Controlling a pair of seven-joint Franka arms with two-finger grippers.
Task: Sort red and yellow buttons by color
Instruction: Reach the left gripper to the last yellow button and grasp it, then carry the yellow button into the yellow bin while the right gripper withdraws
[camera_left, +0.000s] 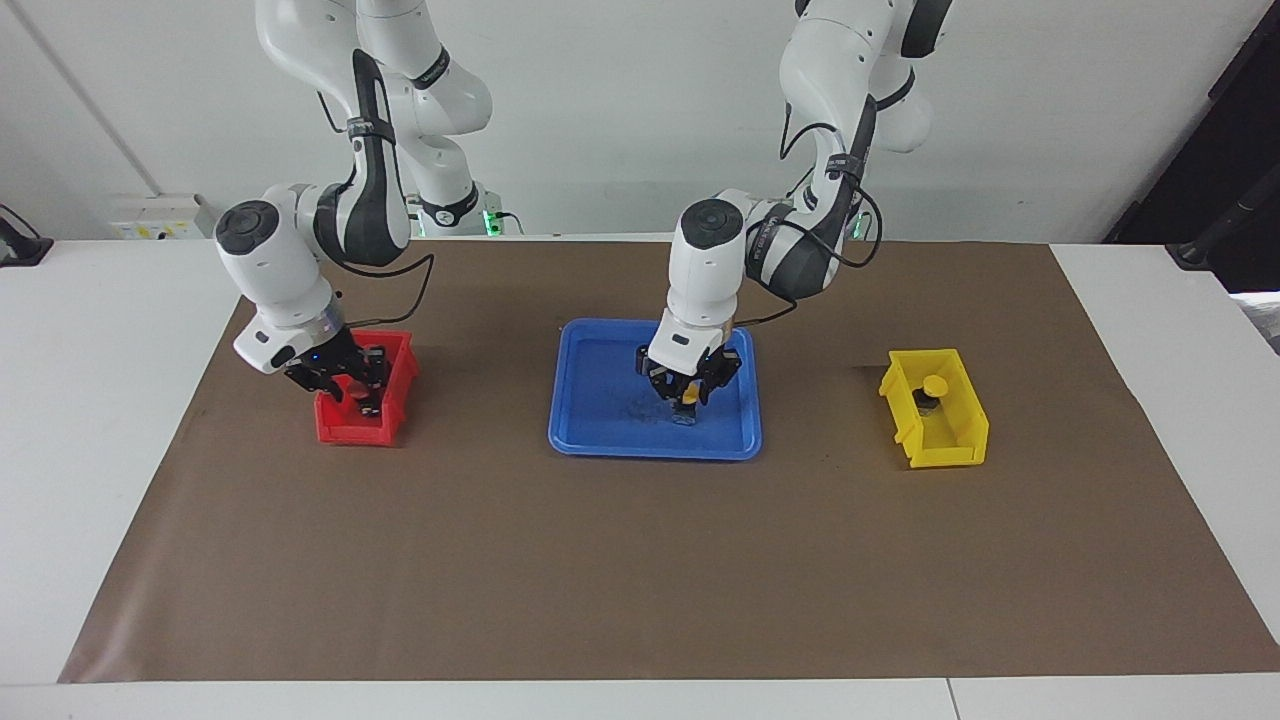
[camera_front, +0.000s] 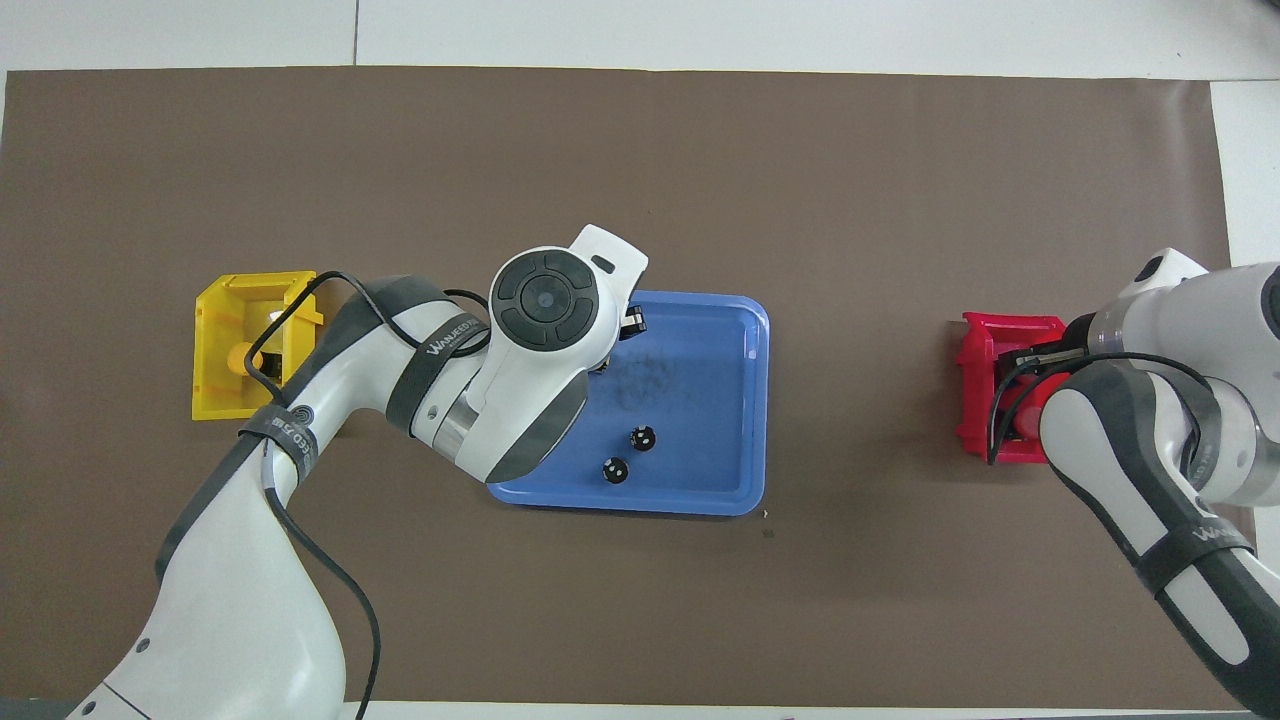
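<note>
1. Two arms, two jobs. We read the current step as: last yellow pick from the tray, plus a red drop at the red bin.
2. Our left gripper is down in the blue tray, toward the left arm's end of it, fingers closed in around the yellow button, which sits on the tray floor. Grip looks made; lift not yet begun, as far as we can judge.
3. Two dark capless cylinders stand in the tray nearer the robots than the pick spot; not ours to sort, leave them.
4. Yellow bin at the left arm's end of the table already holds one yellow-capped button, at the end of the bin nearer the robots.
5. Our right gripper is over or in the red bin at the right arm's end. Its fingers are about half open, but we can't tell if it holds anything. Something red shows in the bin beside the arm in the overhead view; prob. a red cap, but count unclear.
6. Next for the left arm, in our judgement: straight lift clear of the tray rim, carry across to the yellow bin, lower beside the button already there, release.
7. Risk: the cap is round, so a slanted pinch may slip. We'd lift slow.
</note>
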